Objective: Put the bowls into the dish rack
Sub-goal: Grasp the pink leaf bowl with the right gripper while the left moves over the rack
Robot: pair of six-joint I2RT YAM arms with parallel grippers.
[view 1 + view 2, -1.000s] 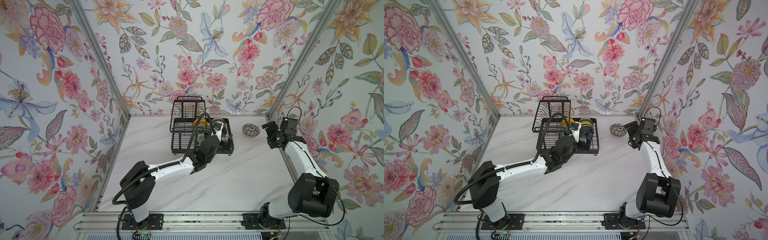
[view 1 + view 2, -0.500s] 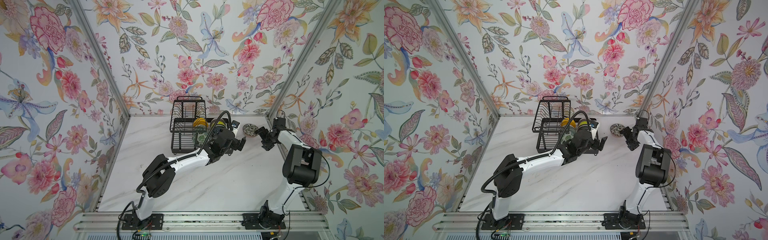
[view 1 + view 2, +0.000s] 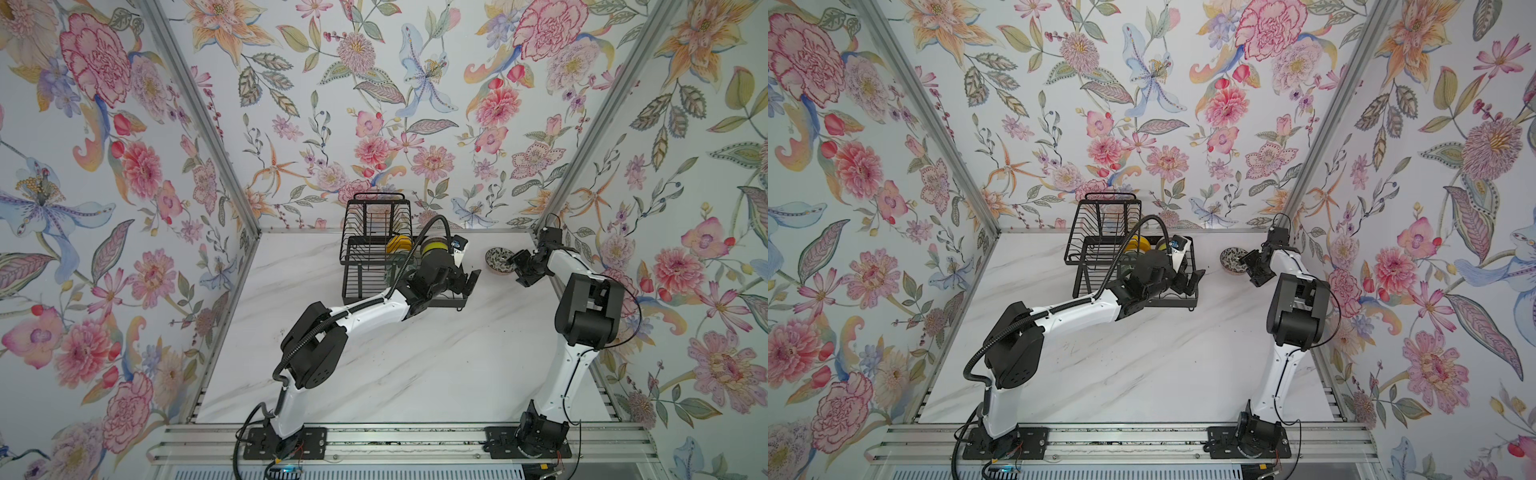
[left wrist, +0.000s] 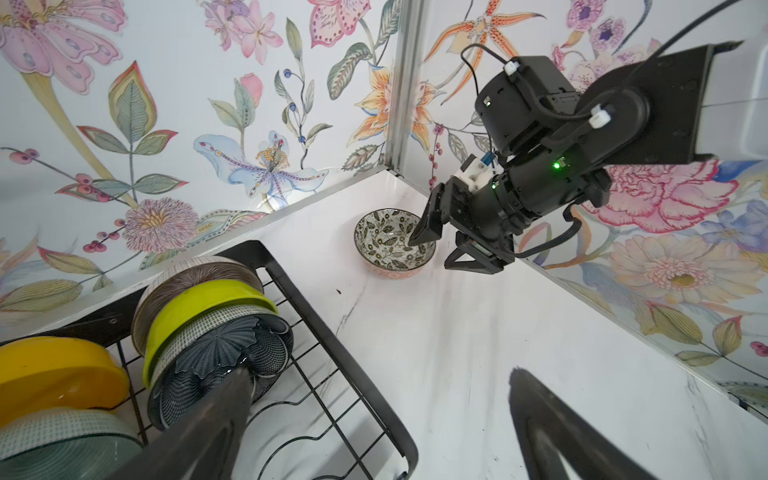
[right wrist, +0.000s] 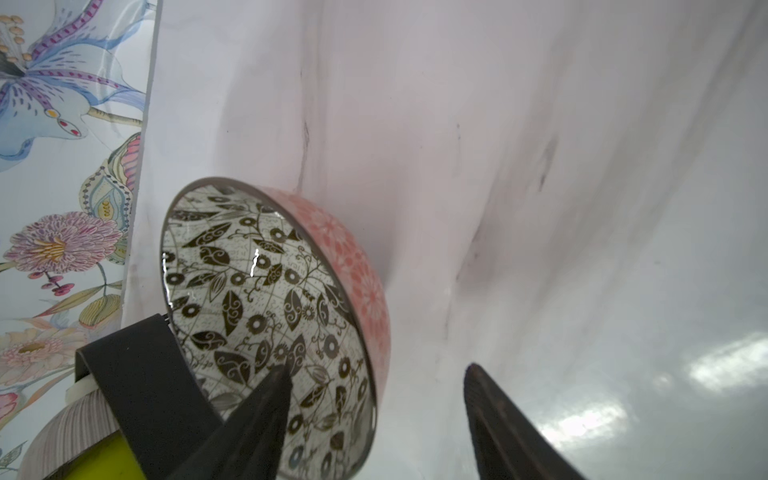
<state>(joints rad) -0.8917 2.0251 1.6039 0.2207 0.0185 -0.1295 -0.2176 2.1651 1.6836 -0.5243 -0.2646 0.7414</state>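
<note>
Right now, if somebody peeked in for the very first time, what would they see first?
Big flowery wallpaper covers every wall around the marble table. At the back, a black wire dish rack holds a yellow bowl, a lime green bowl and more. Beside it one black-and-white patterned bowl sits alone, the right gripper with jaws astride its rim.

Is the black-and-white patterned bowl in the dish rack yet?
No, the black-and-white patterned bowl sits on the marble table outside the dish rack.
</note>
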